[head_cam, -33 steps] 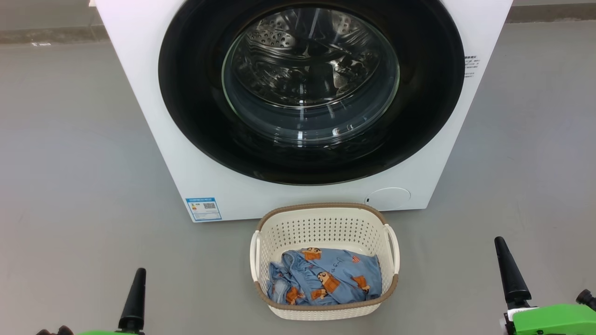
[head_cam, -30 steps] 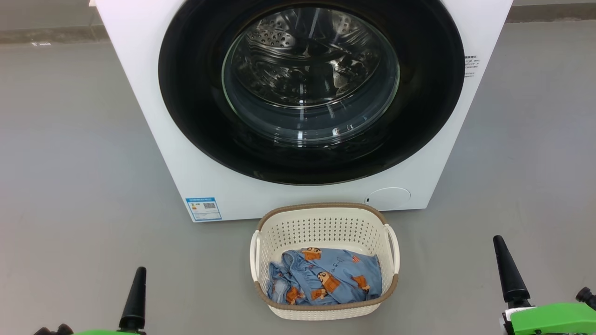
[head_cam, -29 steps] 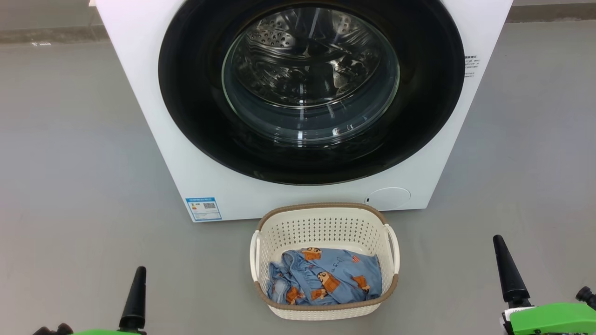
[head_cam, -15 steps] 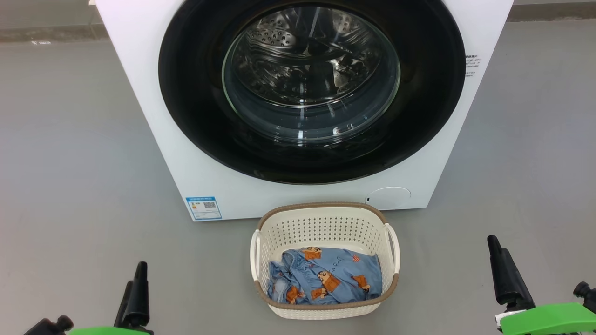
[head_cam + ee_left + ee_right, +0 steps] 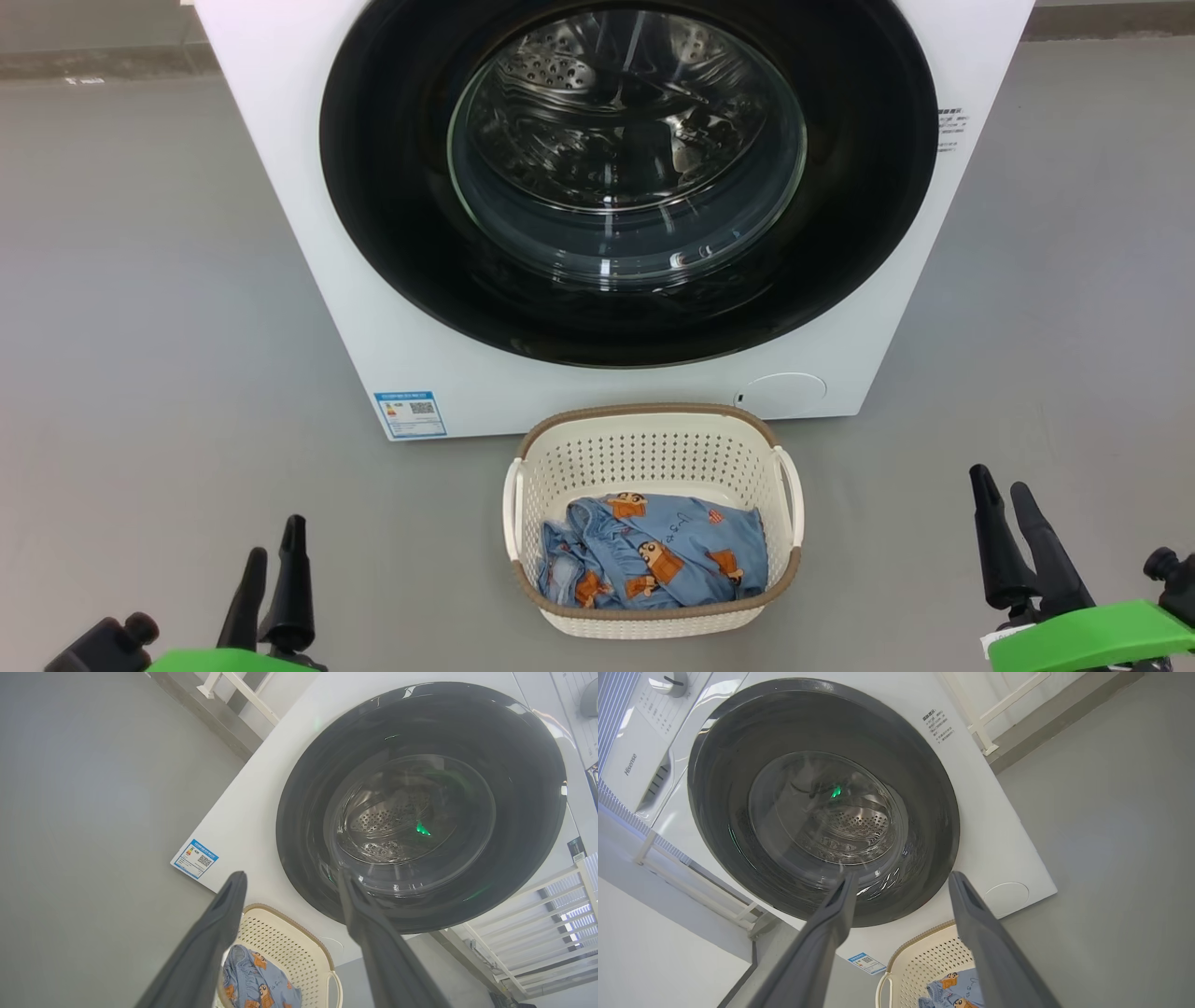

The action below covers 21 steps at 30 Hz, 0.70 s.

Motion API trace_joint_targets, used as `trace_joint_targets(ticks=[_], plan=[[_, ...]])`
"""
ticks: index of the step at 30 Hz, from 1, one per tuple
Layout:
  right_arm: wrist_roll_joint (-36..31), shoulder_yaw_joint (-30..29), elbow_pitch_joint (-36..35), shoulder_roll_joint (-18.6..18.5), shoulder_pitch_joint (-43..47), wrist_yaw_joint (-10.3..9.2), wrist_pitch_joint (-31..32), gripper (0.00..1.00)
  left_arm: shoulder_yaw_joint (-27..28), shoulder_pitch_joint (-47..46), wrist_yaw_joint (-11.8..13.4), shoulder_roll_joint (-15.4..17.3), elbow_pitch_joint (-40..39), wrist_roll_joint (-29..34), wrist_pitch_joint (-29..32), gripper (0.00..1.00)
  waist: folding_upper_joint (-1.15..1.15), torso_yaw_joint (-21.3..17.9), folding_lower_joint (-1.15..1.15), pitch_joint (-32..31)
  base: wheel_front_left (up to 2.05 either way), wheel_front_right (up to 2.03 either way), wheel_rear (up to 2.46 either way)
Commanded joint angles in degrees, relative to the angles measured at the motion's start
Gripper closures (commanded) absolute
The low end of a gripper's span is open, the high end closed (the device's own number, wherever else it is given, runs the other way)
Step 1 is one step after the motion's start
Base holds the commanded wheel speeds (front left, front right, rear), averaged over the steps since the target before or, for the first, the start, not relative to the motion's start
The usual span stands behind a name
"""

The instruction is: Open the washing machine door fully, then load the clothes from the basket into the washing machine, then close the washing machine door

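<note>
Head view: the washing machine (image 5: pixel 308 233) stands square ahead of you on grey floor (image 5: pixel 140 327). The washing machine door (image 5: pixel 392 233) lies flat against the white front, shut. The steel drum shows through its glass bowl (image 5: pixel 625 149).

The basket (image 5: pixel 653 448) sits on the floor just in front of the machine, below the door's lower edge. The clothes (image 5: pixel 663 560) lie bunched in its near half, below the rim.

Your left gripper (image 5: pixel 276 539) is at lower left and your right gripper (image 5: pixel 997 480) at lower right. They flank the basket, each well apart from it, over bare floor.

From the head, each pair of fingers shows a narrow gap. The wrist views look along the fingers and give you the gap plainly. On both grippers the jaws stand spread wide in free air, touching neither door nor basket.

Left wrist view: it looks up at the door from the left. You get the blue label sticker (image 5: pixel 195 858) on the machine's lower corner, a green glint (image 5: pixel 423 829) in the glass, and white railing (image 5: pixel 567 891) beyond the machine. Basket and clothes sit low between the fingers.

Right wrist view: it adds the top of the machine, with a control dial (image 5: pixel 668 683) and a branded drawer panel (image 5: pixel 630 770). You also get printed text (image 5: pixel 941 725) beside the door and a round flap (image 5: pixel 1006 898) at the lower corner.
</note>
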Motion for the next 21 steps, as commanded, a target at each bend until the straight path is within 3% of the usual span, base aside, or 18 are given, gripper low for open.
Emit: trace_joint_targets(ticks=[1, 21], plan=[[-3.2, 1.3, -2.1, -1.2, -0.1, 0.06, -0.9, 0.00, 1.0, -1.3, -0.1, 1.1, -2.0, 2.5, -0.9, 0.00, 0.00, 0.0, 0.00, 0.0, 0.00, 0.00, 0.00], [-18.1, 2.4, -3.0, -2.8, 1.2, 0.07, -4.1, 0.00, -0.1, -0.9, -0.2, 2.6, -4.1, 16.2, -4.1, 0.00, 0.00, 0.1, 0.00, 0.1, 0.00, 0.00, 0.00]])
